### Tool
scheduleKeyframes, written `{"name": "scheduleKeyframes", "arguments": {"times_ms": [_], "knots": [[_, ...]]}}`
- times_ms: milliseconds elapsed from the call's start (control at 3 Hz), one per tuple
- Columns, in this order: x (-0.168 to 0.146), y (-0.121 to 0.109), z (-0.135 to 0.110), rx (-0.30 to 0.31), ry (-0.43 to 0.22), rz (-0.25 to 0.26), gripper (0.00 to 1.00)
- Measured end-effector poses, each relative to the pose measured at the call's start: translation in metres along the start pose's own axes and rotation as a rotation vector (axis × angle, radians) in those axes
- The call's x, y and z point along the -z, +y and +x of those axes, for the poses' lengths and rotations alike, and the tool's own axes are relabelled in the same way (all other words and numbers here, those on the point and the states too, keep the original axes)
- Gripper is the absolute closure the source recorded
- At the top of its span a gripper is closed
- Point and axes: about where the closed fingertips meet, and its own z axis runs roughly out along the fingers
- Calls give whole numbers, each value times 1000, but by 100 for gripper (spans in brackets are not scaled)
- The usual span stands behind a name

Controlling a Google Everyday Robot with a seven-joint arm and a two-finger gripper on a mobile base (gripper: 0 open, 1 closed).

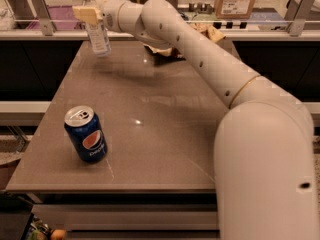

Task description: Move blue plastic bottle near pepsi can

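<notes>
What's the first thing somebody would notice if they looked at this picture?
The huge white robot arm stretches from the near right to the far left corner of the grey-brown table. There its gripper clamps a small clear bluish plastic bottle with a white cap near its top. A short dark blue Pepsi can stands upright, alone, at the table's near left.
</notes>
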Motion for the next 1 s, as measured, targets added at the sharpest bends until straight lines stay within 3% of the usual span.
{"name": "scheduleKeyframes", "arguments": {"times_ms": [333, 1000], "knots": [[30, -1, -10, 2, -15, 17, 100], [99, 10, -26, 1, -12, 135, 100]]}}
